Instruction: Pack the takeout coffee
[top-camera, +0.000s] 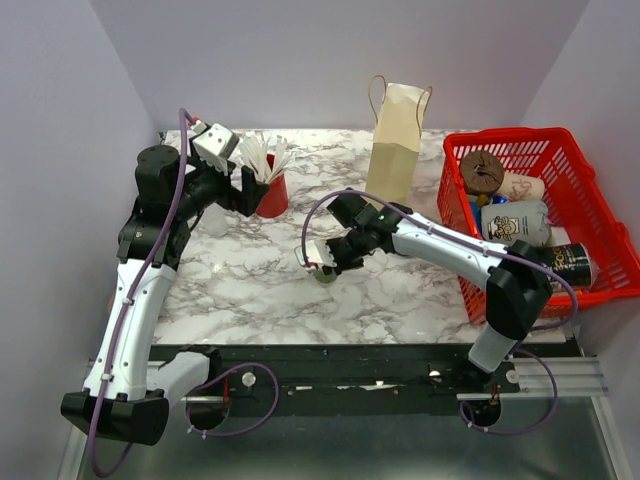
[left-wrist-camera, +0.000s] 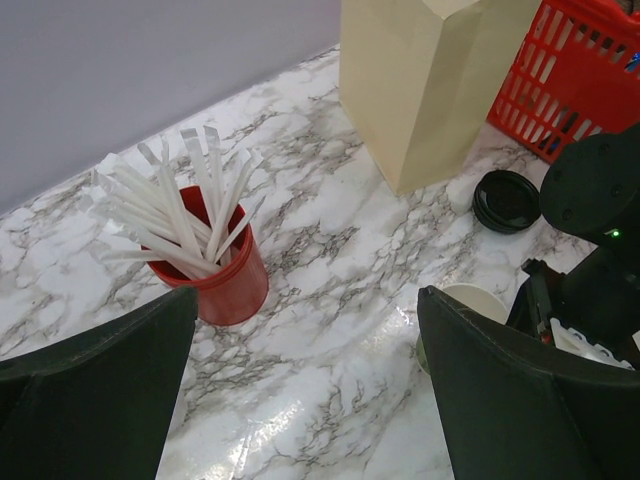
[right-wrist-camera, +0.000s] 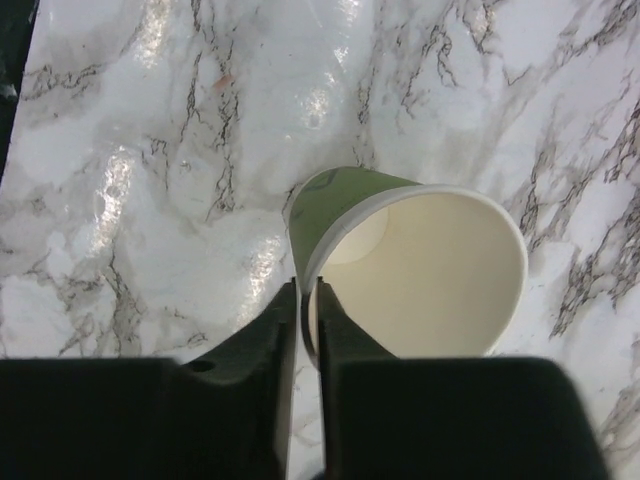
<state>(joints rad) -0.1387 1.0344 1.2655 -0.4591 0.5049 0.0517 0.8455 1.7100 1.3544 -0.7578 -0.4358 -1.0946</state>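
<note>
The takeout coffee cup (right-wrist-camera: 420, 270) is a small olive-green paper cup, cream inside, open-topped with no lid on it. It is at mid-table in the top view (top-camera: 325, 274) and shows in the left wrist view (left-wrist-camera: 470, 300). My right gripper (right-wrist-camera: 307, 285) is slightly open around the cup's rim, one finger inside and one outside; it also shows in the top view (top-camera: 322, 262). Whether the cup rests on the table I cannot tell. My left gripper (left-wrist-camera: 308, 300) is open and empty, held above the table beside the red cup (top-camera: 240, 178).
A red cup of white sticks (top-camera: 270, 195) stands at the back left. A tan paper bag (top-camera: 398, 140) stands upright at the back. A flat black disc (left-wrist-camera: 506, 200) lies by the bag. A red basket (top-camera: 600, 200) of cups stands on the right.
</note>
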